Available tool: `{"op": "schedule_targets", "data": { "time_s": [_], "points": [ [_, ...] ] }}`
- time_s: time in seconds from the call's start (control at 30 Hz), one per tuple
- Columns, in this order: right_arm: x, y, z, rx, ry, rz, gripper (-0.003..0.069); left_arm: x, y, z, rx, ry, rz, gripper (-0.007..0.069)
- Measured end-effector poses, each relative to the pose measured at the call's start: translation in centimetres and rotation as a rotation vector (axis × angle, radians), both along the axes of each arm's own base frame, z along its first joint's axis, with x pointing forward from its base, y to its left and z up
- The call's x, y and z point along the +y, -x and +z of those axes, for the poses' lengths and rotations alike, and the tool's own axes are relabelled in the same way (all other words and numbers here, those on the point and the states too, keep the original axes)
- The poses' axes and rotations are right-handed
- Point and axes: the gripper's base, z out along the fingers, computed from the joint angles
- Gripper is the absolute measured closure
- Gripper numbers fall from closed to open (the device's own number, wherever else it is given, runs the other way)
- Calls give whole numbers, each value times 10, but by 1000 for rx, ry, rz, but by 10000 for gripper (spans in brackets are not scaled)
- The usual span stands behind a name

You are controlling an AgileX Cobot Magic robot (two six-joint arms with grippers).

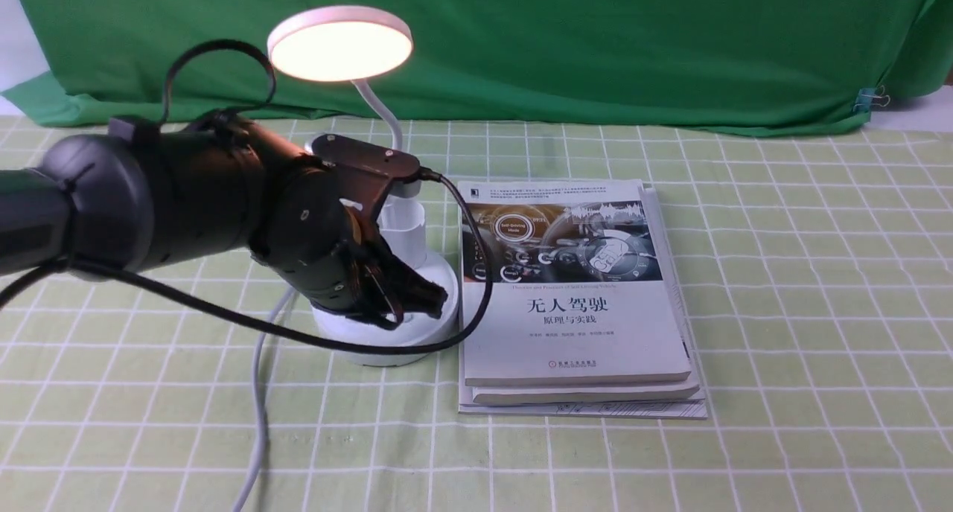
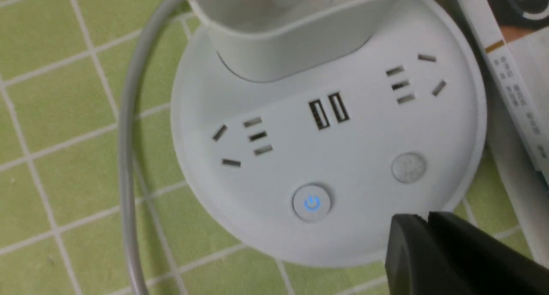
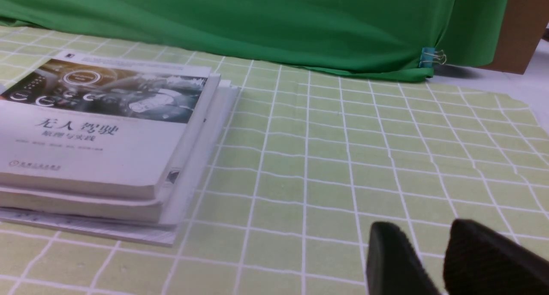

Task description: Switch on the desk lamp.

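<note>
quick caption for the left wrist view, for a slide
Left gripper, jaws closed, at the rim of the desk lamp base, whose power button glows blue beside an unlit button.

A stack of books (image 1: pixel 577 326) lies flat at my twelve o'clock, two deep as far as I can count, with loose printed sheets under it. The top book's cover (image 1: pixel 573 233) shows a car dashboard picture above black Chinese characters on white. Everything rests on a pale green tablecloth (image 1: pixel 804 289) ruled with white squares. A darker green backdrop cloth (image 1: pixel 595 43) hangs across the far side from ten to two o'clock, its hem draping onto the tablecloth. At two o'clock a small teal binder clip (image 1: pixel 868 99) pinches the backdrop's edge. Beyond it, my right wrist view catches a brown board (image 3: pixel 521 25) standing on a white surface (image 3: pixel 527 87).
</note>
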Motion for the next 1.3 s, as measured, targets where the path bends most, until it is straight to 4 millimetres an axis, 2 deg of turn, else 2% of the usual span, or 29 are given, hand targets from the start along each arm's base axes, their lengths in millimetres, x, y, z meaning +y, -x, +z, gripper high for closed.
{"op": "schedule_targets", "data": {
  "time_s": [0.3, 0.37, 0.53, 0.57, 0.63, 0.73, 0.77, 0.83, 0.97, 1.3],
  "points": [
    [0, 0, 0, 0, 0, 0, 414, 31, 67, 14, -33, 82, 32, 606],
    [0, 0, 0, 0, 0, 0, 414, 45, 98, 23, -79, 133, 47, 606],
    [0, 0, 0, 0, 0, 0, 414, 70, 147, 54, -249, 255, 60, 606],
    [0, 0, 0, 0, 0, 0, 414, 71, 149, 55, -258, 261, 60, 606],
    [0, 0, 0, 0, 0, 0, 414, 84, 176, 71, -386, 342, 60, 606],
    [0, 0, 0, 0, 0, 0, 414, 98, 201, 81, -523, 431, 61, 606],
    [0, 0, 0, 0, 0, 0, 414, 98, 203, 80, -531, 437, 61, 606],
    [0, 0, 0, 0, 0, 0, 414, 107, 220, 79, -616, 486, 56, 606],
    [0, 0, 0, 0, 0, 0, 414, 115, 236, 67, -660, 515, 55, 606],
    [0, 0, 0, 0, 0, 0, 414, 119, 242, 66, -701, 514, 45, 606]
  ]
}}
